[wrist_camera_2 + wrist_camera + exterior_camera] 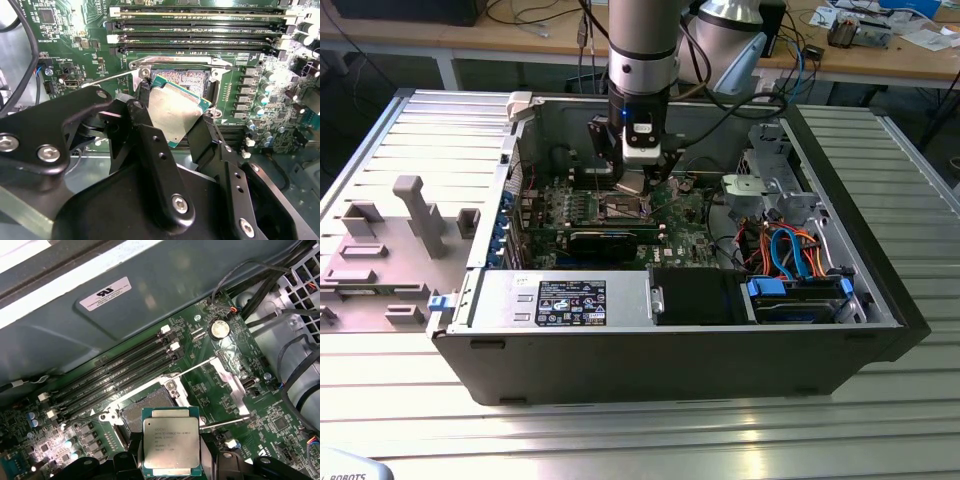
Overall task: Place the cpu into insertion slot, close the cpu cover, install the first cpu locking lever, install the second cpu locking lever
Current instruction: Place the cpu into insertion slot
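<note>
On a ribbed metal surface (620, 420), an opened computer case (670, 350) is laid flat. Inside, the cpu (171, 447) is clamped by its edges in the pincer (172, 117), held just above the insertion slot (181, 80), presumably for alignment.

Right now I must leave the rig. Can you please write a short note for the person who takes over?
Gripper: shut on the chip, with a finger on each of two opposite edges.
Chip: held in the air at the edge of the socket, not seated.
Socket: uncovered, its contact field bare, nothing in it.
Cover: seems to stand open beside the socket.
Done: the chip is gripped and at the socket.
Left: chip into the socket, cover shut, both levers locked.
</note>
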`<control>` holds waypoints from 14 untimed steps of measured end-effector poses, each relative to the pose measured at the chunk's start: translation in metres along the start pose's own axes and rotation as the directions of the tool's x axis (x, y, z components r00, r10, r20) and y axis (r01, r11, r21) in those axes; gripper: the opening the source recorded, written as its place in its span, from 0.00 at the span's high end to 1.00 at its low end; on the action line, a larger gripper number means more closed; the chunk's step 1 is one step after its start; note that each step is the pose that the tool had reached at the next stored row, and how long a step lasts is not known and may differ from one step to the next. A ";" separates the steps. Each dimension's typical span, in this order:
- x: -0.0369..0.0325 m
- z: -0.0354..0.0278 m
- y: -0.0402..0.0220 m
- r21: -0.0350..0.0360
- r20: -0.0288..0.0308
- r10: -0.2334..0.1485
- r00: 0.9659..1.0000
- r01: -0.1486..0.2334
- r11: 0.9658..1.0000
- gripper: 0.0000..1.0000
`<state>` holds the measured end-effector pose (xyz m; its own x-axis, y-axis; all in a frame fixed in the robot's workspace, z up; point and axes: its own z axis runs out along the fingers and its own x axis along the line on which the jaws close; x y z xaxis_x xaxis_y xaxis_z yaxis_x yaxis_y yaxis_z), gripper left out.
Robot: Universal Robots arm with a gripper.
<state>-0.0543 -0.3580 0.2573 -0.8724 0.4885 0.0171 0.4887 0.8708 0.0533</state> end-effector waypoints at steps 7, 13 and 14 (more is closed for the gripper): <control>0.0000 0.0002 0.0000 0.000 0.002 0.031 1.000 -0.031 1.000 0.46; 0.0000 0.0002 0.0000 0.000 0.003 0.047 0.999 -0.047 0.999 0.46; 0.0000 0.0002 0.0000 -0.001 0.003 0.049 0.999 -0.049 0.999 0.46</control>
<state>-0.0543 -0.3580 0.2571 -0.8471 0.5312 0.0168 0.5313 0.8456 0.0529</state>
